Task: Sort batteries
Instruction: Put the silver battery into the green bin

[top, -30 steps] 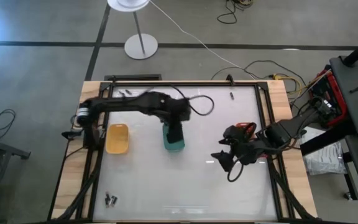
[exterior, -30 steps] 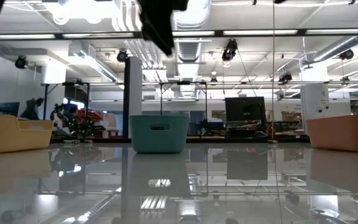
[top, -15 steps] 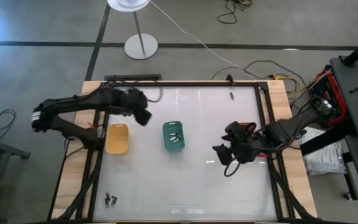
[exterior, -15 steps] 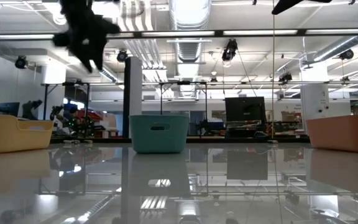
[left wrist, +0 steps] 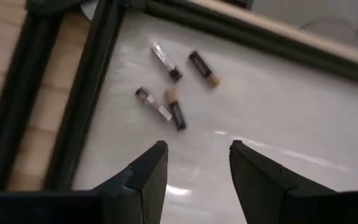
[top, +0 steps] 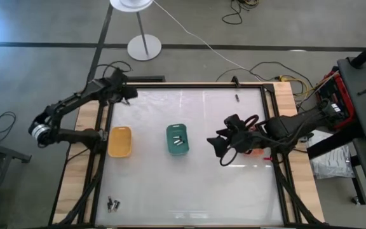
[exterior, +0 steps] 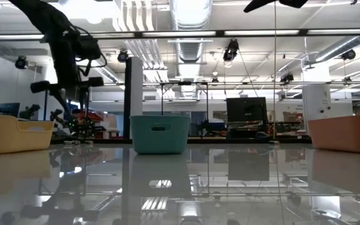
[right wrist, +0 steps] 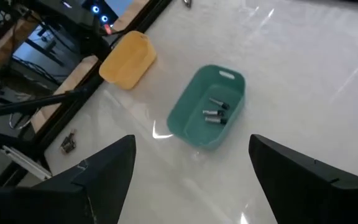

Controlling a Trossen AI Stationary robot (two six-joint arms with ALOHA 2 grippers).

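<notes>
Several batteries (left wrist: 166, 93) lie loose on the white table near its far left corner. My left gripper (left wrist: 194, 149) hovers open just above and short of them (top: 122, 94), fingers slanting down. The teal tray (top: 177, 138) in the middle holds a few batteries (right wrist: 215, 112). The yellow tray (top: 119, 141) stands to its left. My right gripper (top: 221, 149) hangs open above the table to the right of the teal tray, nothing between its fingers (right wrist: 192, 142).
Two more batteries (top: 112, 204) lie by the near left corner and one (top: 236, 98) near the far edge. An orange tray (exterior: 345, 132) stands on the right, under my right arm. Black frame rails (top: 100, 159) run along the table's edges.
My left gripper has swung from above the teal tray to the table's far left corner, sinking and rolling its wrist on the way; it now hangs over the loose batteries. My right gripper has drifted a little toward the far edge and the teal tray.
</notes>
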